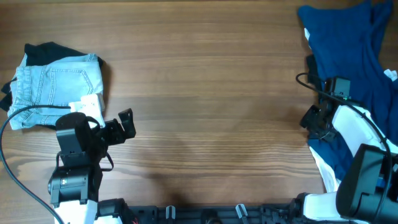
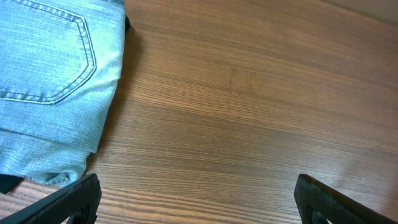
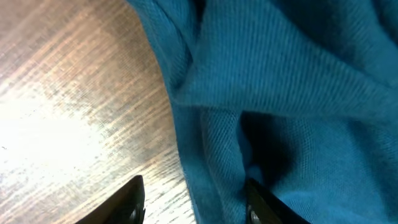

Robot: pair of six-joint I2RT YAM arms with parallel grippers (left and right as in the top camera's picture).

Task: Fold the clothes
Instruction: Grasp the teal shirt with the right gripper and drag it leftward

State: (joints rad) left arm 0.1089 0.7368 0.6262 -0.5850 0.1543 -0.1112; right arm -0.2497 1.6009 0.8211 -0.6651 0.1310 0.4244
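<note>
Two grippers, the left with jaws spread wide, the right half open and closing. Right gripper [image 3: 194, 202] sits at the edge of the shirt [image 1: 348, 50], with the hem running between its fingers and the rest heaped beyond it. Left gripper [image 2: 196, 205] holds nothing and hangs over the table [image 1: 211, 93], shorts [image 2: 50, 81] just to its left.

A crumpled dark teal-blue shirt [image 1: 348, 43] lies at the upper right of the frame on the wooden bench [image 1: 211, 81]. The right gripper [image 1: 311, 121] sits at the shirt's left edge. Folded light-blue denim shorts [image 1: 56, 81] lie at the upper left, with the left gripper [image 1: 126, 123] just to their lower right.
</note>
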